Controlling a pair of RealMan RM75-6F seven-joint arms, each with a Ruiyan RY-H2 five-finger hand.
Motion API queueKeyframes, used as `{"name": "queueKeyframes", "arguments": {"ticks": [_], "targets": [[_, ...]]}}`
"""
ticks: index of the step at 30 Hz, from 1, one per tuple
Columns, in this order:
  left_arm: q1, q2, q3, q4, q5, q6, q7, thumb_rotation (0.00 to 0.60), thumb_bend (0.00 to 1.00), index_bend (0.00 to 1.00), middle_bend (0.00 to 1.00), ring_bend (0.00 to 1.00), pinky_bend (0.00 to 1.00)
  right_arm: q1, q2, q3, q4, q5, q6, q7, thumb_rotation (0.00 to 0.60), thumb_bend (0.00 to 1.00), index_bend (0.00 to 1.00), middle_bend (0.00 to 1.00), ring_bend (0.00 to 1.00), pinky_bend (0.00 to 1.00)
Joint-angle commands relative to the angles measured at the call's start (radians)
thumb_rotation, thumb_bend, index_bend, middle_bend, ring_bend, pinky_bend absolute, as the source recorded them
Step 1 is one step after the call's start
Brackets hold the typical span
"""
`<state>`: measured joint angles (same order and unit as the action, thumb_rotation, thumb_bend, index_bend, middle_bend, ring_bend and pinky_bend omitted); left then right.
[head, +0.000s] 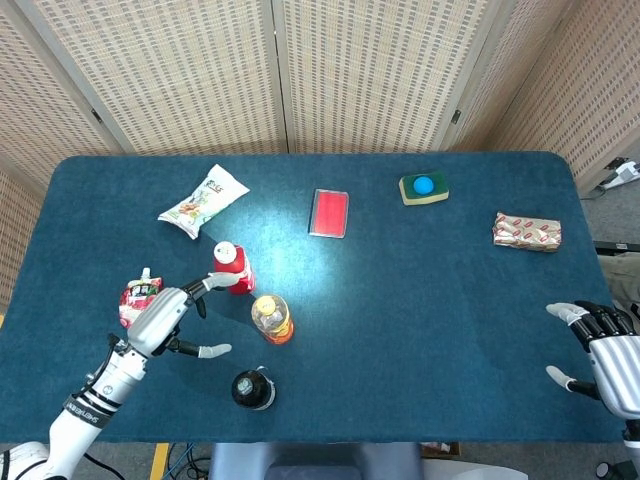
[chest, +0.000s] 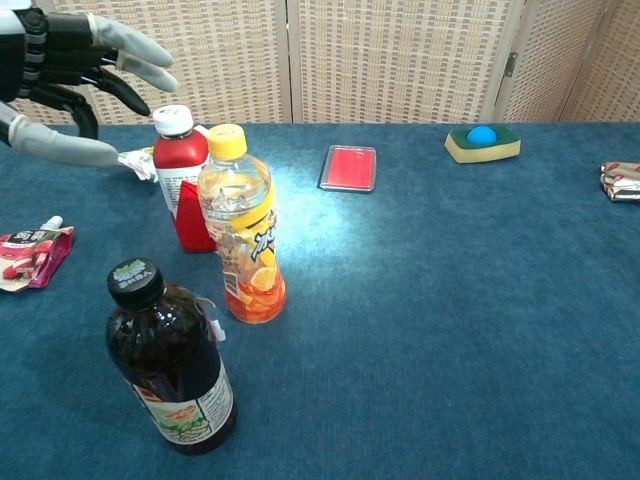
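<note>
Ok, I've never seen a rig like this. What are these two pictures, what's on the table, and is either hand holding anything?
A two-armed robot with finger hands works at a blue table. One camera looks down from its head, the other looks forward from its chest.

The left hand is open with fingers spread, reaching toward the orange drink bottle and holding nothing. The right hand is open at the table's edge.

Also there: a red bottle, a dark bottle, a pink pouch, a snack bag, a red case, a sponge and a wrapped pack.

A flat red rectangular case (head: 329, 212) lies mid-bench. A green-and-yellow sponge with a blue ball (head: 424, 188) sits nearby, and a red-patterned wrapped packet (head: 527, 232) lies far right.
</note>
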<state>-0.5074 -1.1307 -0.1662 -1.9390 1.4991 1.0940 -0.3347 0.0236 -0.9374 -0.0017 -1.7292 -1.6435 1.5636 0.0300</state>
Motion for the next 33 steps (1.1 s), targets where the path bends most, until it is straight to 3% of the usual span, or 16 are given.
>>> {"name": "queueKeyframes", "arguments": {"ticks": [1, 13, 33], "targets": [[-0.017, -0.029, -0.001, 0.011, -0.011, -0.011, 0.014, 0.600, 0.01, 0.19, 0.18, 0.24, 0.50, -0.002, 0.002, 0.001, 0.001, 0.001, 0.003, 0.006, 0.600, 0.00, 0.26, 0.28, 0.18, 0.22], [-0.068, -0.118, -0.001, 0.049, -0.094, -0.054, 0.140, 0.600, 0.01, 0.19, 0.16, 0.17, 0.39, -0.004, 0.005, 0.004, 0.006, 0.001, 0.006, 0.020, 0.600, 0.00, 0.26, 0.28, 0.18, 0.22], [-0.138, -0.192, -0.023, 0.078, -0.241, -0.122, 0.241, 0.600, 0.01, 0.19, 0.15, 0.17, 0.38, -0.007, 0.007, 0.006, 0.008, -0.001, 0.009, 0.026, 0.600, 0.00, 0.26, 0.28, 0.18, 0.22]]}}
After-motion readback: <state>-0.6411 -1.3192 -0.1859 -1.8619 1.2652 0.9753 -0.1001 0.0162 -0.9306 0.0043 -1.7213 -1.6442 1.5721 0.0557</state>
